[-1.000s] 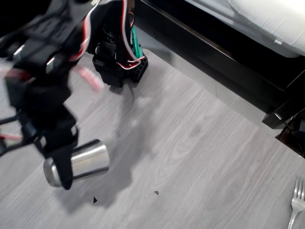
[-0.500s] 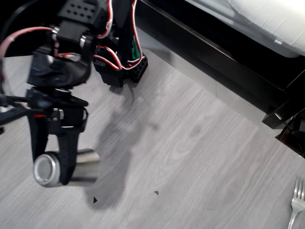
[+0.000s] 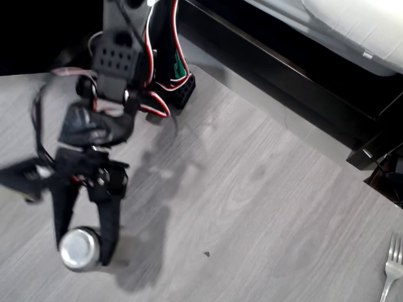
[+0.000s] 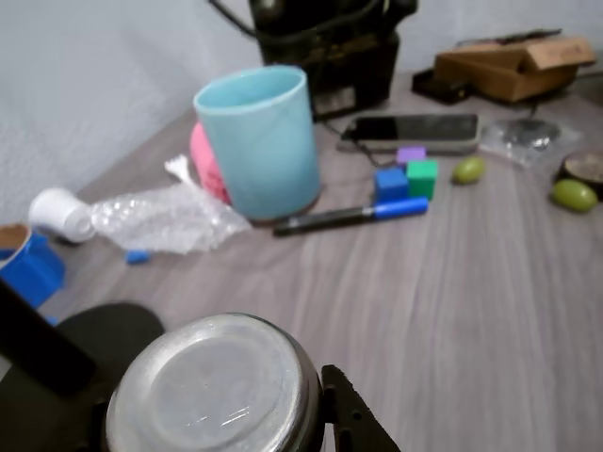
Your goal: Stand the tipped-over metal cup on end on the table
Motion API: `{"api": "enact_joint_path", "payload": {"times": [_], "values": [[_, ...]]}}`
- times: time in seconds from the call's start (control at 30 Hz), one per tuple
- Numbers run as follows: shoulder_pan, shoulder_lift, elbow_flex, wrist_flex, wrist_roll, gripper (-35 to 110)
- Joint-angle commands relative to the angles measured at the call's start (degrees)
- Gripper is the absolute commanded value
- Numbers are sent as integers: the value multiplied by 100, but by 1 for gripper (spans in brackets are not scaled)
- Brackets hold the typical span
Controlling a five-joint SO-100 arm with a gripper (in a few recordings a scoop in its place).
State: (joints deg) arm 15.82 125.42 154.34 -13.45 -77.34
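Observation:
The metal cup (image 3: 79,247) is a shiny steel tumbler at the lower left of the grey wood-grain table (image 3: 264,207). One round end faces the overhead camera, but the cup is held nearly level, not on end. My gripper (image 3: 82,251) is shut on the cup, one black finger on each side. In the wrist view the cup (image 4: 212,391) shows a closed round end between the black fingers (image 4: 353,419) of my gripper (image 4: 203,410). Whether the cup touches the table I cannot tell.
A silver fork (image 3: 391,267) lies at the lower right and black furniture (image 3: 283,69) runs along the back. The wrist view shows a light-blue cup (image 4: 262,141), a blue pen (image 4: 349,217), a phone (image 4: 410,130), coloured blocks (image 4: 407,177) and a crumpled plastic bottle (image 4: 141,218) on the table (image 4: 471,282).
The cup lay on its side in my gripper; it has been turned so its round end faces the overhead camera. The gripper has moved down the picture with it.

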Motion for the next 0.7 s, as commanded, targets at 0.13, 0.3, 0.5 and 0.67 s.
{"api": "enact_joint_path", "payload": {"times": [0.13, 0.3, 0.5, 0.67], "values": [[-105, -1081, 88, -1450, -141, 0], [-202, -2039, 79, -2505, -176, 0], [-360, -2927, 53, -3463, -185, 0], [-448, -3454, 18, -3981, -193, 0]]}}
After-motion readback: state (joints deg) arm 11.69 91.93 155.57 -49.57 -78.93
